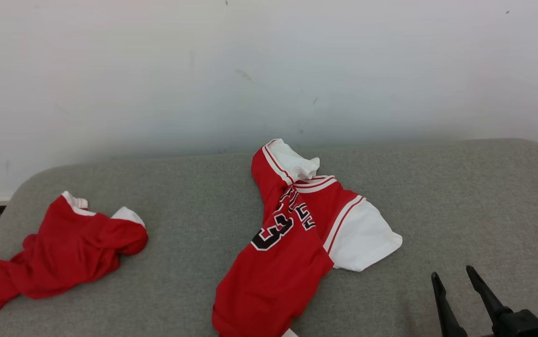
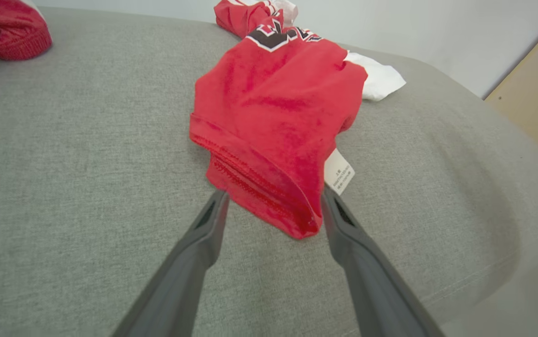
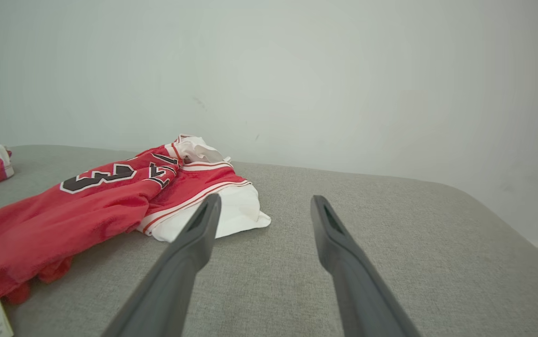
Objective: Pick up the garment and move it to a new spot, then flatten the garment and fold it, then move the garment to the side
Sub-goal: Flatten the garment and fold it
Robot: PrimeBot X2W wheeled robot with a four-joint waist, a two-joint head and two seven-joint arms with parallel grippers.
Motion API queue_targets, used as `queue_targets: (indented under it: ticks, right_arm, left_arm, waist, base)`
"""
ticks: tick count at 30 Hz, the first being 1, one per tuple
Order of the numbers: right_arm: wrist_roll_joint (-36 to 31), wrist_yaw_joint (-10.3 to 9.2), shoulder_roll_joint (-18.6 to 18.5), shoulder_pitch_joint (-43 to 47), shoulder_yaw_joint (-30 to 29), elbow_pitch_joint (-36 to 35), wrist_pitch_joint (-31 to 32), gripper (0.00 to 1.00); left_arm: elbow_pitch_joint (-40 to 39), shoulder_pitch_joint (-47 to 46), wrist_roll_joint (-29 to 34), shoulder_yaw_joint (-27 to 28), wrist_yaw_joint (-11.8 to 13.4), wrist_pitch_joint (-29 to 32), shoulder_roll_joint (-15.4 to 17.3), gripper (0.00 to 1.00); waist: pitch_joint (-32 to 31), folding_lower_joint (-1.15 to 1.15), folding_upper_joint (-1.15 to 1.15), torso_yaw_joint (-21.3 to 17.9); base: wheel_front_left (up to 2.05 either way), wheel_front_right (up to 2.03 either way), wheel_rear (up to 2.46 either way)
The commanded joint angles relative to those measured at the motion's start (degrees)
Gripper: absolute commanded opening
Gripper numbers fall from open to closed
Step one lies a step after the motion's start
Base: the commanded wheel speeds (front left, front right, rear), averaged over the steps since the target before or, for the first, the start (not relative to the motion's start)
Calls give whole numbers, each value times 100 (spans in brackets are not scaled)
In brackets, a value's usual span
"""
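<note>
The garment (image 1: 287,243) is a red jersey with white sleeves and a black number, lying crumpled along the middle of the grey cushion (image 1: 461,201). My left gripper (image 2: 273,194) is open, its two fingers standing on either side of the garment's (image 2: 273,107) lower hem, close to a white label (image 2: 339,172). My right gripper (image 1: 452,273) is open and empty, hovering over bare cushion to the right of the white sleeve (image 1: 362,238). In the right wrist view the gripper (image 3: 265,200) points past the garment (image 3: 86,206) toward the wall.
A second red garment (image 1: 68,248) lies bunched at the cushion's left end, seen also as a red heap (image 2: 2,28) in the left wrist view. A pale wall (image 1: 269,70) rises right behind the cushion. A wooden panel stands beyond the rounded right edge.
</note>
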Motion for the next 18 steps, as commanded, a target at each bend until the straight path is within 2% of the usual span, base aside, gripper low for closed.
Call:
queue_targets:
  ticks: [1, 7, 14, 18]
  right_arm:
    - [28, 0, -58, -70, 9, 27, 4, 100]
    - [-43, 0, -66, -413, 184, 289, 4, 100]
    - [47, 0, -117, -736, 356, 469, 4, 100]
    - [81, 0, -131, -815, 446, 513, 4, 100]
  left_arm:
    - [37, -43, -11, -54, -31, 70, 11, 100]
    - [368, -221, -180, -392, -148, 418, -26, 100]
    - [665, -583, -252, -720, -183, 279, -51, 100]
    - [933, -812, -272, -793, -98, 177, -52, 100]
  waist:
    - [27, 0, 0, 14]
    - [190, 0, 0, -12]
    - [358, 0, 0, -76]
    - [455, 0, 0, -131]
  base:
    - [0, 0, 0]
    - [0, 0, 0]
    - [0, 0, 0]
    - [0, 0, 0]
